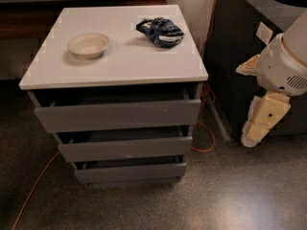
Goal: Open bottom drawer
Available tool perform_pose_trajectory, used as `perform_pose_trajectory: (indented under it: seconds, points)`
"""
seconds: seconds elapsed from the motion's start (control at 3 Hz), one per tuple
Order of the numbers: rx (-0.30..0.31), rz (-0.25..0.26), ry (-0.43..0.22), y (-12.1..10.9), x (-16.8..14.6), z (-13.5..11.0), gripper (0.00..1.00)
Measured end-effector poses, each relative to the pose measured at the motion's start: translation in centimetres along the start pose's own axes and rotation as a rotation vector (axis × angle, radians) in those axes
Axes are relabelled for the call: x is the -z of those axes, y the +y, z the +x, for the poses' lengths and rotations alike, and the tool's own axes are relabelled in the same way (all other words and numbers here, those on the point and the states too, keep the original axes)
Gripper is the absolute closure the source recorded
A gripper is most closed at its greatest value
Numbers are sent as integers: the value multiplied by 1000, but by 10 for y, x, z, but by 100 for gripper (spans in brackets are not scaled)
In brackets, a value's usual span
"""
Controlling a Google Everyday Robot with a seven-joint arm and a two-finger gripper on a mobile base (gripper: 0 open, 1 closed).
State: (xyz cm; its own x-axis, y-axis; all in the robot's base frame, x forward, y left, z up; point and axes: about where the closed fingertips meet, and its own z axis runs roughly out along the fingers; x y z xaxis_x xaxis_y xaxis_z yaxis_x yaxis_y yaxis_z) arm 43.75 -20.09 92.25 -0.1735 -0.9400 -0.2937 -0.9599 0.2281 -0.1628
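The bottom drawer (129, 172) is the lowest and slimmest of three grey fronts under the white-topped cabinet (120, 75). A thin dark gap shows above its front, and its inside is hidden. The middle drawer (125, 149) and the taller top drawer (117, 115) sit above it, each with a dark gap above. My gripper (250, 137) hangs cream-coloured and pointing down at the right. It is well clear of the cabinet's right side, about level with the top drawer, and touches nothing.
A white bowl (88, 44) and a dark blue crumpled bag (159, 31) lie on the cabinet top. A dark cabinet (240, 42) stands at the right behind my arm. An orange cable (204, 140) runs on the speckled floor by the cabinet's right side.
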Motion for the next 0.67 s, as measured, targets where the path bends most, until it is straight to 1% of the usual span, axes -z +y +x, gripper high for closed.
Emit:
perform_pose_trajectory:
  seconds: [0.33,0.67]
  points:
    - [41,-53,-61,15,-42,-4,0]
    - [67,-86,-115,36,-82,-10,0]
